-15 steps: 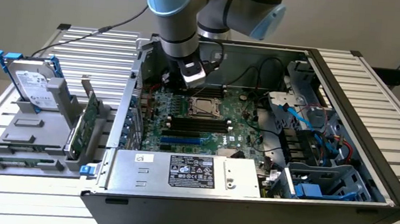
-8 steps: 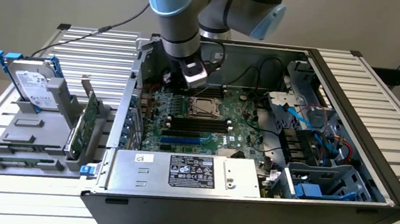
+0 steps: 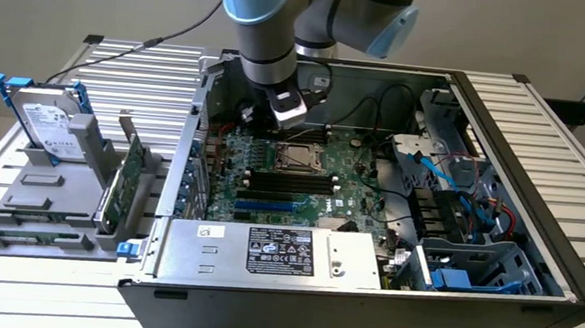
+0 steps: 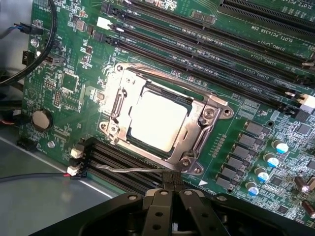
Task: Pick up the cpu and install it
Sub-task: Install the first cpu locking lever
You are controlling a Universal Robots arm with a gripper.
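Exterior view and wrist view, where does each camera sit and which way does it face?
Exterior view: off the arm, raised, looking down into the open dark computer case; the grey arm with blue caps and its hand show.
Wrist view: on the wrist, facing the green motherboard; the black hand shows.
Shared: the small square silver cpu in its metal-framed socket.
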